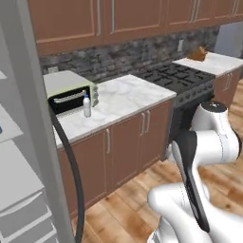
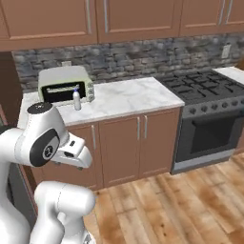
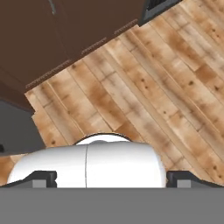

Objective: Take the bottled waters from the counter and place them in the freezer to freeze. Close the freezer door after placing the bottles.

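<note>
bottle (image 1: pixel 87 105) upright on counter (image 1: pixel 128 95), cap up, just before toaster oven (image 1: pixel 69 90); my fingers (image 3: pixel 41 178) spread wide, holding nothing.

My counter (image 1: pixel 128 97) is white veined marble on brown cabinets. A toaster oven (image 1: pixel 70 92) sits at its nine o'clock end. One blue-capped water bottle (image 1: pixel 87 105) stands upright just before it, at the oven's five o'clock.

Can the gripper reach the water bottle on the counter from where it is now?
Probably not yet. The gripper, open, faces the wooden floor, while the water bottle stands by the toaster oven on the counter. Nothing blocks the way.
</note>
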